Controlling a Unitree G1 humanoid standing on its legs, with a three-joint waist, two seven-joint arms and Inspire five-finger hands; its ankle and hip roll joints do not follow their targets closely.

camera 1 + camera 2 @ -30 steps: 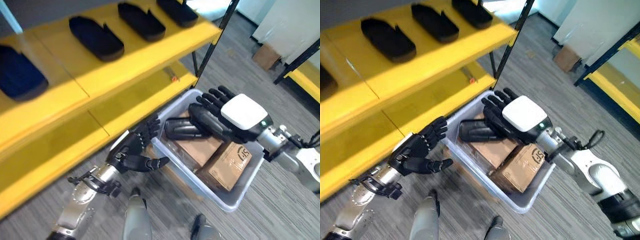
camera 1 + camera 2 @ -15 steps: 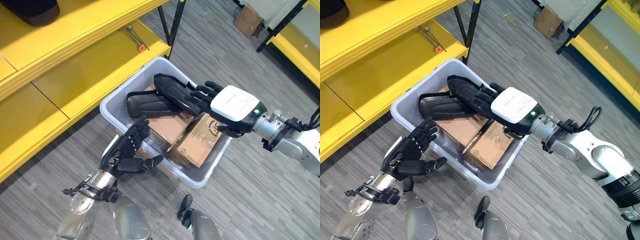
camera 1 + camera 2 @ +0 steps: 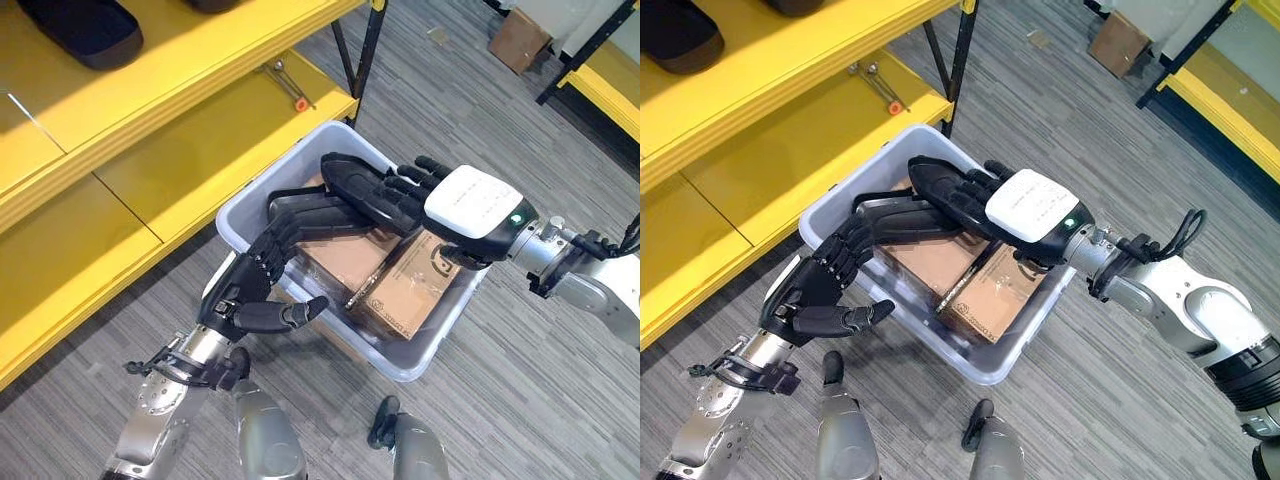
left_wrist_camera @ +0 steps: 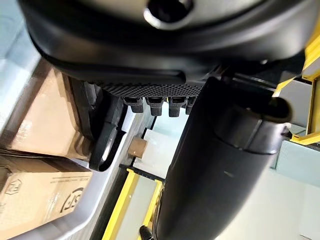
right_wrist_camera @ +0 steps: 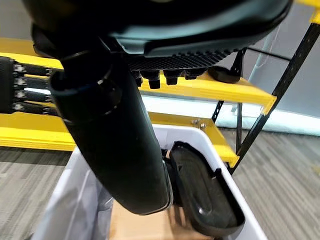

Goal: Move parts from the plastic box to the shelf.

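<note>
My left hand (image 3: 250, 292) is nearest, at the near wall of the box (image 3: 432, 349), fingers straight and spread, thumb out to the side, holding nothing. Its fingertips reach over the rim toward the lower part (image 3: 300, 213); whether they touch it I cannot tell.

Inside the box, two brown cartons (image 3: 405, 285) lie along the near side, and the two black parts rest on top of them toward the far wall. My right hand (image 3: 1025, 210) comes in over the box's right rim and hovers above the upper part (image 3: 940, 183), fingers stretched over its back. They are not curled under its edge; the hand is hovering, not resting or gripping.

That is my main worry. If I lift with flat fingers only, the part may slide off and drop back into the box or over the rim onto the floor. The two parts overlap, so pulling one could drag the other along. My hands are also close together over the box and could knock each other.

The parts are long, shallow, dark shells with rounded ends and a raised lip, matte and smooth. They look rigid and light, awkward to pinch.

Beyond the box stands the yellow shelf (image 3: 150, 170); a similar black shell (image 3: 85, 30) lies on its upper level.
</note>
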